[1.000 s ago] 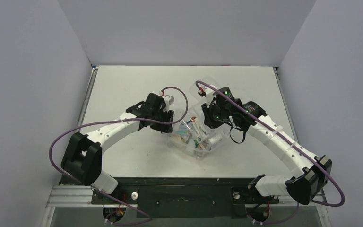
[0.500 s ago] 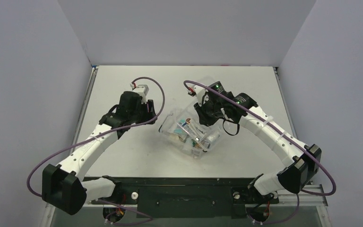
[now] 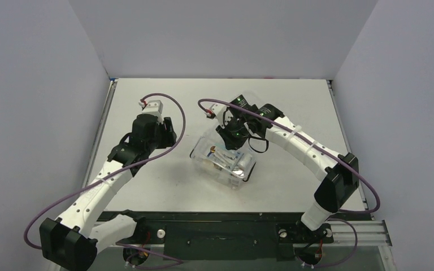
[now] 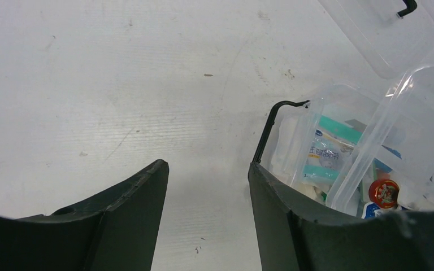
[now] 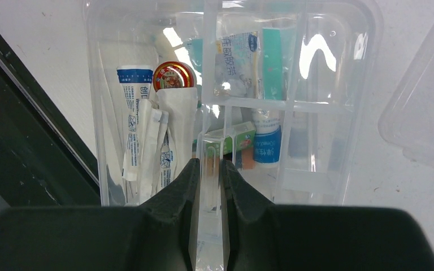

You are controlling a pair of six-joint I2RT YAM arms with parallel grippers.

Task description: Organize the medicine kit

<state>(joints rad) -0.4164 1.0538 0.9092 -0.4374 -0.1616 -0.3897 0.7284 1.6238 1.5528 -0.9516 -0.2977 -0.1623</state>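
The medicine kit (image 3: 201, 162), a clear box with a black side clip (image 4: 267, 129), stands mid-table holding tubes, sachets and a red round tin (image 5: 172, 76). My right gripper (image 5: 209, 167) is shut on the edge wall of the shallow clear tray (image 5: 316, 84) and holds it over the far part of the open kit (image 5: 99, 84). In the top view this gripper (image 3: 229, 143) is above the kit's far end. My left gripper (image 4: 208, 169) is open and empty over bare table, just left of the kit (image 4: 294, 141). In the top view it (image 3: 166, 132) is left of the kit.
The flat clear lid with a black handle (image 4: 381, 34) lies on the table behind the kit, and shows at the right edge of the right wrist view (image 5: 424, 113). The black base rail (image 3: 215, 226) runs along the near edge.
My left arm has drawn back to the left, away from the kit. My right arm has moved left with the tray, which is now over the kit.
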